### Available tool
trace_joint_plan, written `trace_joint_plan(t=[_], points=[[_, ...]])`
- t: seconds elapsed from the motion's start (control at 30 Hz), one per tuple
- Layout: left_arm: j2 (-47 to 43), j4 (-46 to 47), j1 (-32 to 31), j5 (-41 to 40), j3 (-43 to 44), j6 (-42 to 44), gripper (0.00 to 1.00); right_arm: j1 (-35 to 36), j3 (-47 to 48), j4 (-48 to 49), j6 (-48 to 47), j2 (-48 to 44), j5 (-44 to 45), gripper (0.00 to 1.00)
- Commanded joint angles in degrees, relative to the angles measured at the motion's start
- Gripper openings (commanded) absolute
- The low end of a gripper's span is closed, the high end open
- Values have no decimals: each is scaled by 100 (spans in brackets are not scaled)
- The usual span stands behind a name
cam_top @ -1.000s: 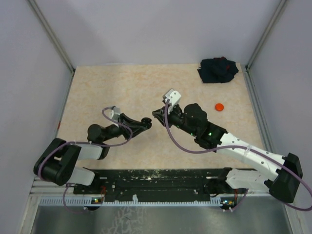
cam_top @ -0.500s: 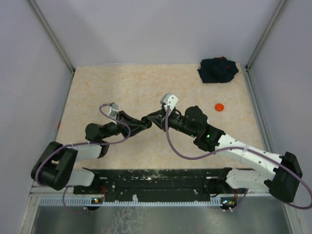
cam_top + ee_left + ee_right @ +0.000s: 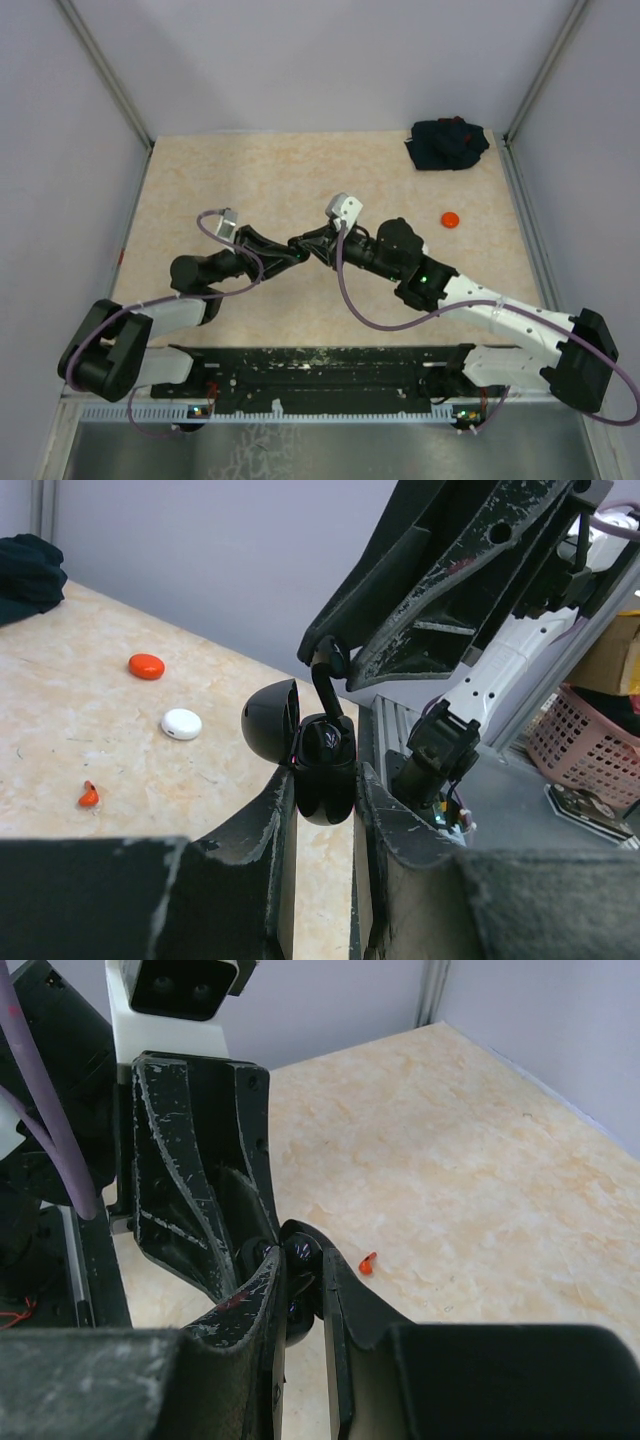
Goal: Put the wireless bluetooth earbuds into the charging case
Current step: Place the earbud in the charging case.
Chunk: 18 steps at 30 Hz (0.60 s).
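Note:
My left gripper (image 3: 297, 247) is shut on the base of a black charging case (image 3: 326, 768), held above the table with its lid (image 3: 270, 720) open. It also shows in the left wrist view (image 3: 325, 780). My right gripper (image 3: 318, 240) meets it from the right. It is shut on a black earbud (image 3: 322, 678), whose lower end is at the case's open top. In the right wrist view my right gripper (image 3: 300, 1265) pinches the black earbud (image 3: 302, 1250) between its own fingers. A red earbud (image 3: 367, 1262) lies loose on the table (image 3: 89, 796).
An orange puck (image 3: 146, 666) and a white puck (image 3: 181, 723) lie on the beige table. The orange puck also shows in the top view (image 3: 450, 219). A dark cloth bundle (image 3: 447, 143) sits in the far right corner. Grey walls enclose the table.
The two grippers, apart a second ago, have come together at the table's middle. The right gripper moved left with the earbud until it met the case in the left gripper.

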Motion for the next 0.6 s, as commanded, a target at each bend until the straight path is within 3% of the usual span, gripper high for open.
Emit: trace_joint_plan(t=[0.0, 0.57], points=[[-123, 1460, -31, -169, 127, -227, 0, 84, 4, 451, -102, -15, -123, 12], [-232, 1336, -29, -333, 142, -340, 0, 122, -33, 494, -83, -15, -328, 12]])
